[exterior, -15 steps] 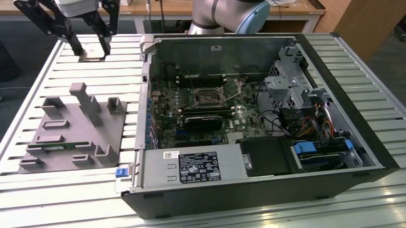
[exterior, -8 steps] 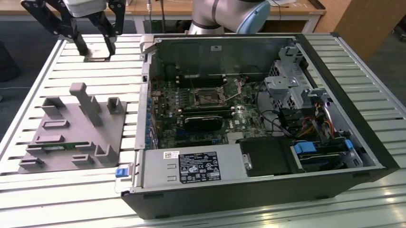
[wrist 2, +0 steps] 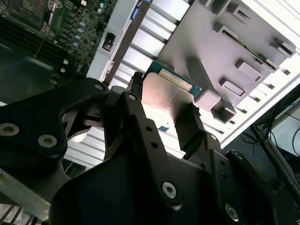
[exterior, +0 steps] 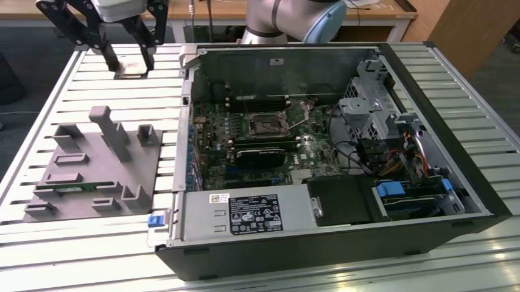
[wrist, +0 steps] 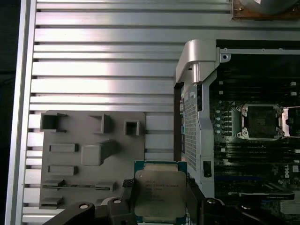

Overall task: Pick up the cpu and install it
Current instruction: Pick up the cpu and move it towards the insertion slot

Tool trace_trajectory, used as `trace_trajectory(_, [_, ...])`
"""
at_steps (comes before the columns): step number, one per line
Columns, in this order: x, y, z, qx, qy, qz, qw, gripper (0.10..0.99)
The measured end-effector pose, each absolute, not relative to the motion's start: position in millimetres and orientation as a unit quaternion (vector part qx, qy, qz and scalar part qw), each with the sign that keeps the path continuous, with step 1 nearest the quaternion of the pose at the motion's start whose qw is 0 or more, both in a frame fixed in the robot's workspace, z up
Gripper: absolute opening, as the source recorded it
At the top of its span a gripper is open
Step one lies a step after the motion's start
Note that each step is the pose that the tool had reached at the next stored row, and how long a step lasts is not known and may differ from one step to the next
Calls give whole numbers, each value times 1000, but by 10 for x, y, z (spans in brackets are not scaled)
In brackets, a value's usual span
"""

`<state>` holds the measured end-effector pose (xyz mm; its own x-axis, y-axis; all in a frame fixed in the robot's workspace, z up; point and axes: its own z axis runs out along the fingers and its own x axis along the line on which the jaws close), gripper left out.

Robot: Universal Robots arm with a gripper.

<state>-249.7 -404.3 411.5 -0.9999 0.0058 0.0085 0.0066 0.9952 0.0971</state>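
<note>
Gripper (wrist: 160,199) clenched on the cpu (wrist: 159,190), gripping two opposite edges. Cpu held clear above the bench (exterior: 73,91), beside the open computer case (exterior: 325,258).

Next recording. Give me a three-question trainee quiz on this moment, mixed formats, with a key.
1. True or false: the cpu is already seated in the motherboard socket.
2. Multiple choice: what is the gripper shut on? A: the cpu. B: a memory stick. C: nothing.
3. Fill in: in the exterior view, the gripper hangs over the slatted table, to the exterior view's ____ of the computer case.

Key
1. False. The jaws hold the cpu by two opposite edges, outside the computer case.
2. A.
3. Left.
</note>
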Motion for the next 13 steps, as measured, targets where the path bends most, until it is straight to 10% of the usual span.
trace_trajectory(13, [-2313,-4041,4111,-3,-999,-49,4,529])
